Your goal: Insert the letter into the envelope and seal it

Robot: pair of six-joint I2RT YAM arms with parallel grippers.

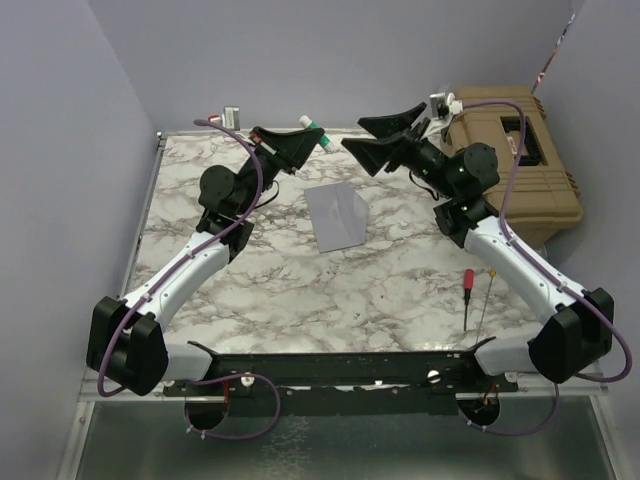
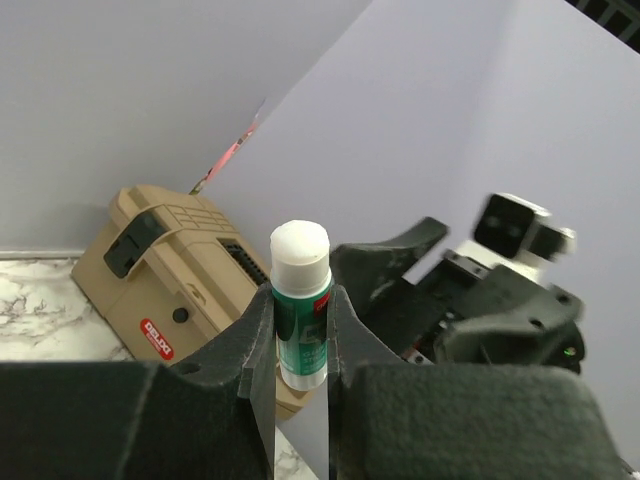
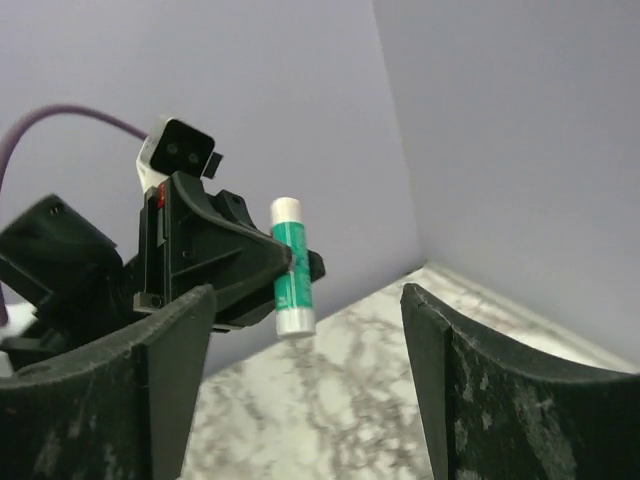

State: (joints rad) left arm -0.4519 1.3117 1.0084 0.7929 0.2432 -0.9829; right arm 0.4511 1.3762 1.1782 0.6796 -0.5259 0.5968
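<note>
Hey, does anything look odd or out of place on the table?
A red screwdriver lies loose by the right arm, unrelated to the envelope, which lies at a slant. Nothing looks spilled or damaged.

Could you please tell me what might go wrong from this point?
The left gripper pinches the glue stick only at its middle, high above the table; a slip would drop it. The open right gripper sits close opposite, so reaching in could knock the stick. The envelope lies unheld and might slide when glued.
</note>
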